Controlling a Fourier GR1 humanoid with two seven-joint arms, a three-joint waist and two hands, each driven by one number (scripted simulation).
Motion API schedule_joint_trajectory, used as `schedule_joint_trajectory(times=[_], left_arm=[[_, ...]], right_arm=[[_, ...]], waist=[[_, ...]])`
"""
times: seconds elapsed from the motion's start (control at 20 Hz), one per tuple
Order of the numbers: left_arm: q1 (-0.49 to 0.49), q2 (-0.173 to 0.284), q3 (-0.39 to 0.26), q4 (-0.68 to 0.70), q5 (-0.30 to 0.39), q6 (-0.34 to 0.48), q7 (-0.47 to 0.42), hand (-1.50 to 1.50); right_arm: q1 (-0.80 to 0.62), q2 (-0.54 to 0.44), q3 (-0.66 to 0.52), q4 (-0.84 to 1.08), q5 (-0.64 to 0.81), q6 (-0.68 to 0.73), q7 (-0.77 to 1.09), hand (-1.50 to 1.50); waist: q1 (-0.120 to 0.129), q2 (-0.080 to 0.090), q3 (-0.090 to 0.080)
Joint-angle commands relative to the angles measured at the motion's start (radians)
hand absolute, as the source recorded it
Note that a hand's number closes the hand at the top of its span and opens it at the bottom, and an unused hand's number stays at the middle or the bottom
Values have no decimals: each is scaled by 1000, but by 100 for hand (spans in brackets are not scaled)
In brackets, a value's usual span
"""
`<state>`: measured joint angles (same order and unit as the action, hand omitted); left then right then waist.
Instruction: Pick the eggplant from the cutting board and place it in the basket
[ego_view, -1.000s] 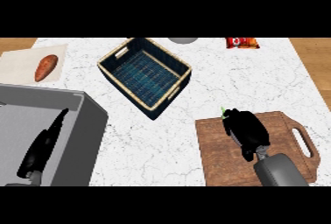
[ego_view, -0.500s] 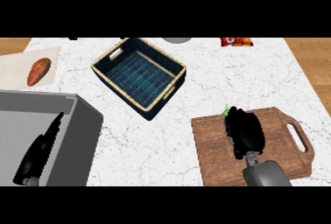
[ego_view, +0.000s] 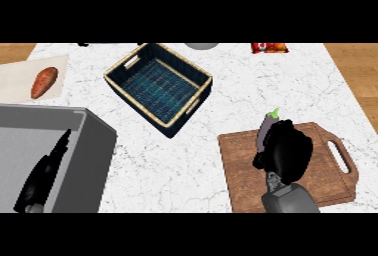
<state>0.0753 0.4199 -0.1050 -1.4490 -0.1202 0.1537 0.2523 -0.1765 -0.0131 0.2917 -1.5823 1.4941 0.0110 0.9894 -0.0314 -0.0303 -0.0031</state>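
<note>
The purple eggplant (ego_view: 266, 127) with a green stem is held in my right hand, just lifting off the wooden cutting board (ego_view: 244, 175) at the lower right. Only its far end shows. My right hand (ego_view: 285, 150) covers the rest of it, with the fingers curled round it. The dark blue woven basket (ego_view: 159, 86) with a tan rim stands open, turned at an angle, up and to the left of the board. My left hand (ego_view: 43, 172) rests over the grey sink at the lower left, fingers straight and pointing away.
A grey sink (ego_view: 88, 150) fills the lower left. A sweet potato (ego_view: 44, 82) lies on a pale board at the far left. A red packet (ego_view: 269, 47) and a grey round object (ego_view: 201, 45) sit at the back edge.
My right hand has begun to lift and turn the eggplant, and more of the stem end now shows beyond the fingers. The left hand has stayed where it was.
</note>
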Motion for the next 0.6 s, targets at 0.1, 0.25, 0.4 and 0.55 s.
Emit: schedule_joint_trajectory(times=[0.1,0.25,0.4,0.55], left_arm=[[-42,6,-2,12,-2,-15,15,0],[-53,-2,-10,15,-11,-12,13,0],[-58,-8,-17,15,-6,-21,17,0],[-80,0,-11,23,-4,-30,22,0]], right_arm=[[-151,13,170,-135,173,78,367,150],[-211,13,235,-193,225,161,413,150],[-283,13,266,-215,249,228,460,150],[-331,12,301,-260,252,291,475,150]], waist=[[29,4,-6],[34,-1,-7],[56,4,-6],[57,3,-5]])
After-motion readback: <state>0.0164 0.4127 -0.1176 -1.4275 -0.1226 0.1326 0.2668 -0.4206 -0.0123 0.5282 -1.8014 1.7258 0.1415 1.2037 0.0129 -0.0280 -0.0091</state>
